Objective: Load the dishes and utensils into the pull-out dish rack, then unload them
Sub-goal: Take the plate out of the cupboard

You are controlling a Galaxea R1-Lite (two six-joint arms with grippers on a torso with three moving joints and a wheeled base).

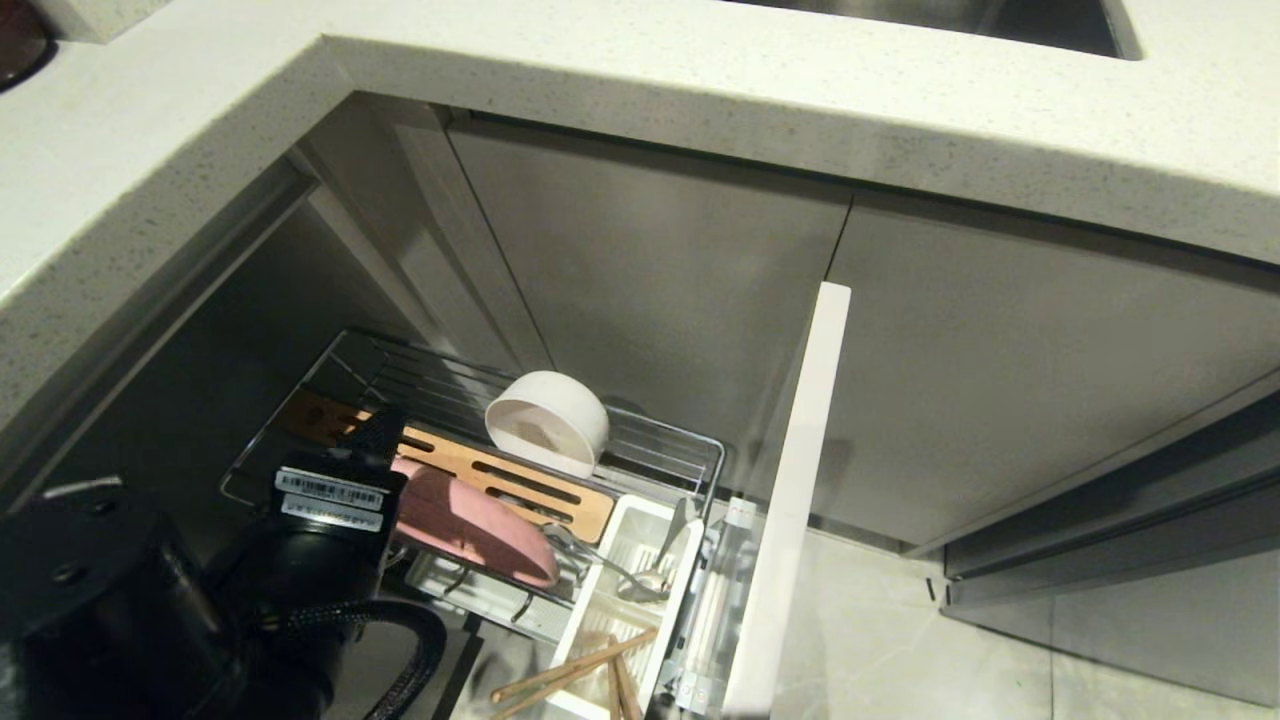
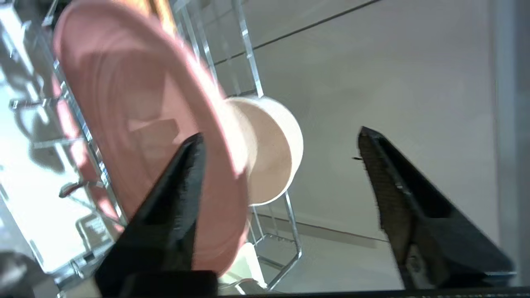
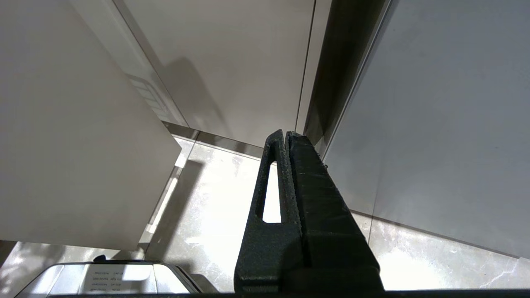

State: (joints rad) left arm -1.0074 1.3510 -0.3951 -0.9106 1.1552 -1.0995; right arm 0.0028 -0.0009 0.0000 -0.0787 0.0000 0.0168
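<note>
The pull-out dish rack (image 1: 640, 440) is drawn out under the counter on its pale drawer front (image 1: 790, 500). The pink plate (image 1: 470, 525) stands on edge by the wooden strip (image 1: 500, 475), and the off-white bowl (image 1: 548, 420) lies on its side behind it. In the white caddy (image 1: 640, 530) rest the fork (image 1: 612, 570) and the chopsticks (image 1: 570, 675). My left gripper (image 2: 280, 133) is open wide over the plate (image 2: 136, 124); the plate's rim lies just inside one finger (image 2: 182, 186), with the bowl (image 2: 269, 149) beyond. My right gripper (image 3: 285, 133) hangs shut above the floor.
A speckled countertop (image 1: 700, 100) overhangs the rack, with a steel sink (image 1: 950, 15) at its far edge. Grey cabinet doors (image 1: 650, 270) stand behind the rack. Tiled floor (image 1: 880, 640) lies to the right of the drawer front. My left wrist housing (image 1: 330, 500) covers the rack's near left part.
</note>
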